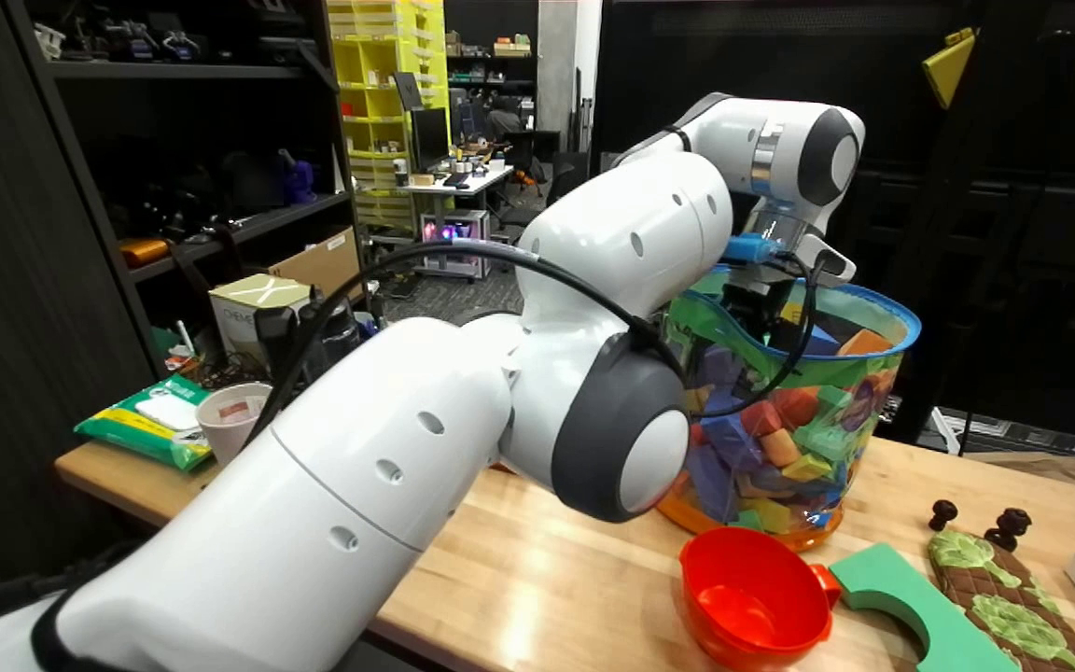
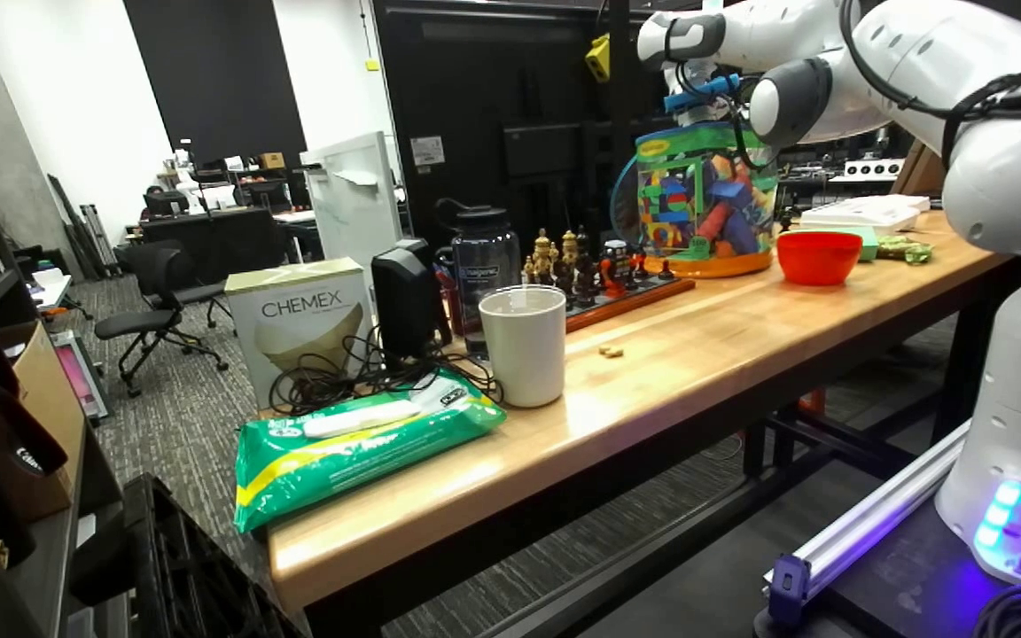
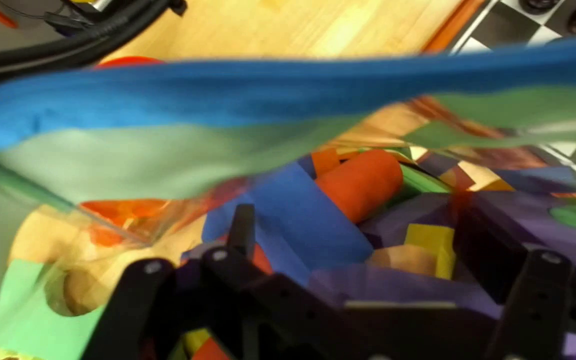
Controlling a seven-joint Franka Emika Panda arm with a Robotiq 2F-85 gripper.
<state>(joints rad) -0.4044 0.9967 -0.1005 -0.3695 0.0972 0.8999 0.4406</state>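
Arm [image 1: 626, 233] bent over block bag [image 1: 850, 371], gripper [image 3: 360, 230] downward inside it, jaws wide.

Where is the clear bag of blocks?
In an exterior view, the bag stands on the wooden table, right of center, between the chessboard and the red bowl. The wrist view shows the claw inside it.

Gripper [image 3: 358, 225]: black
Blocks [image 3: 308, 220]: red, blue, purple, yellow, green
Bag rim [image 3: 268, 95]: blue
Bowl [image 2: 819, 263]: red
Chess board [image 3: 505, 22]: black and white squares
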